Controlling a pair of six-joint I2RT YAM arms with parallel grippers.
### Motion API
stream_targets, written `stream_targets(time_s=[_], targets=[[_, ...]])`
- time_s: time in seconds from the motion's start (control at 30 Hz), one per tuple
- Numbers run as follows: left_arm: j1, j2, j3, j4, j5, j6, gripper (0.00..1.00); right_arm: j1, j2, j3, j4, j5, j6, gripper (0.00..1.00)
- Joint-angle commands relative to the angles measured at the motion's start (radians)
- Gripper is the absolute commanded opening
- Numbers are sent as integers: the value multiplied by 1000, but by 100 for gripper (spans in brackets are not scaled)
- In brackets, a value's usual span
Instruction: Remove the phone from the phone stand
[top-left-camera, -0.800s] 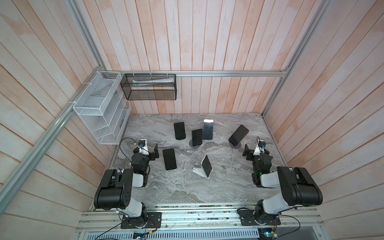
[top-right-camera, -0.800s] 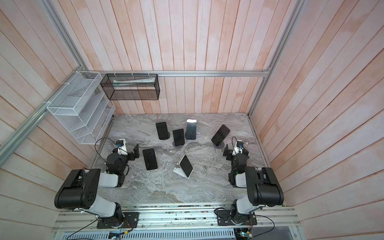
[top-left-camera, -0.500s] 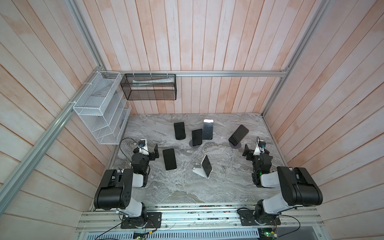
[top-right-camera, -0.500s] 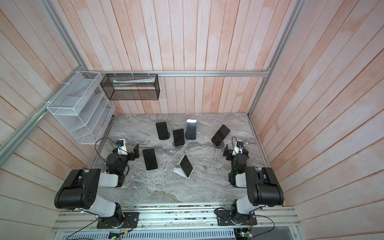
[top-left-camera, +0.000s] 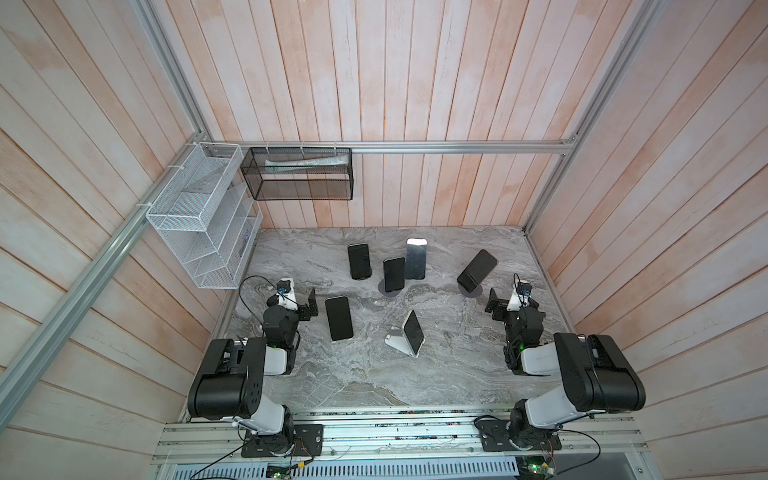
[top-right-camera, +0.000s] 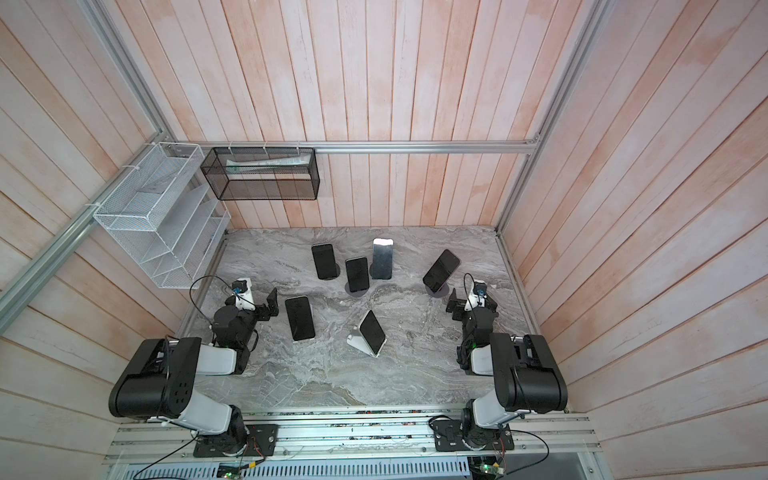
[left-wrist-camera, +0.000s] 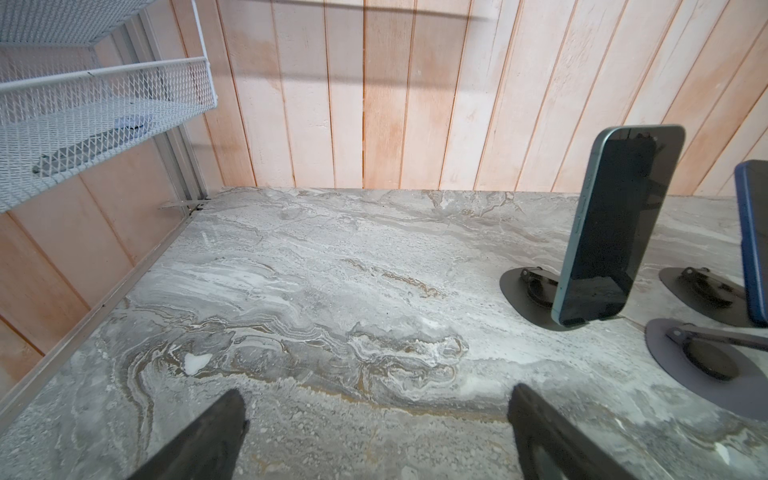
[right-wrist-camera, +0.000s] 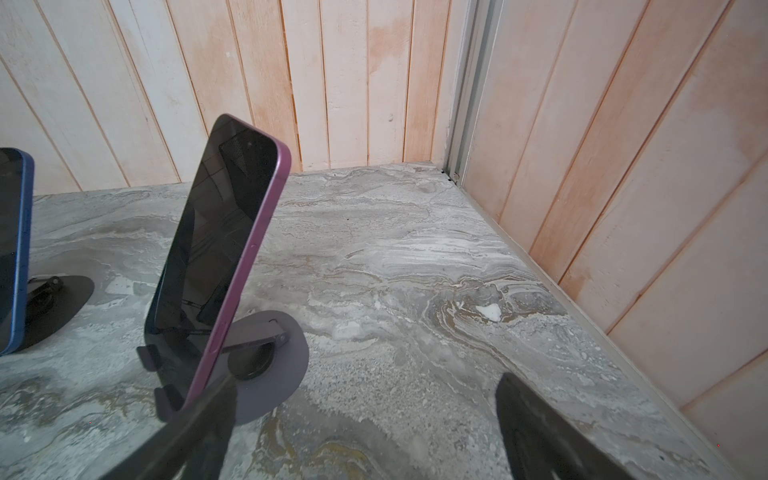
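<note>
— What is standing on the marble table (left-wrist-camera: 311, 270)?
— A teal-edged phone (left-wrist-camera: 611, 224) is leaning upright on a dark phone stand (left-wrist-camera: 528, 286). Just beside it, a blue phone (left-wrist-camera: 754, 241) is sitting on a second stand (left-wrist-camera: 698, 291).
— And nearer?
— A grey stand (left-wrist-camera: 706, 365) is sitting near them, its top out of frame. The left gripper (left-wrist-camera: 376, 392) is holding its jaws wide over bare marble.
— The white mesh rack (left-wrist-camera: 104, 95)?
— Something dark (left-wrist-camera: 70, 156) is lying in it, perhaps a phone; the mesh is blurring it.
</note>
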Motion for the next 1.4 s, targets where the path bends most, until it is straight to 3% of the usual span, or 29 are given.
stream_targets(time_s=[0.0, 0.8, 1.03, 1.17, 1.27, 1.37], targets=[[4, 0, 13, -1, 17, 4, 100, -5, -16, 10, -4, 10, 14, 98], [5, -2, 11, 0, 18, 1, 100, -8, -17, 10, -6, 9, 15, 98], [-17, -5, 14, 10, -99, -8, 100, 7, -28, 29, -37, 11, -2, 98], [-27, -162, 126, -316, -199, -41, 100, 33, -99, 122, -240, 72, -19, 98], [-28, -303, 160, -403, -188, -1, 100, 60, -167, 195, -405, 118, 5, 98], [-28, -451, 231, -548, -254, -74, 100, 76, -244, 260, -583, 120, 97, 98]])
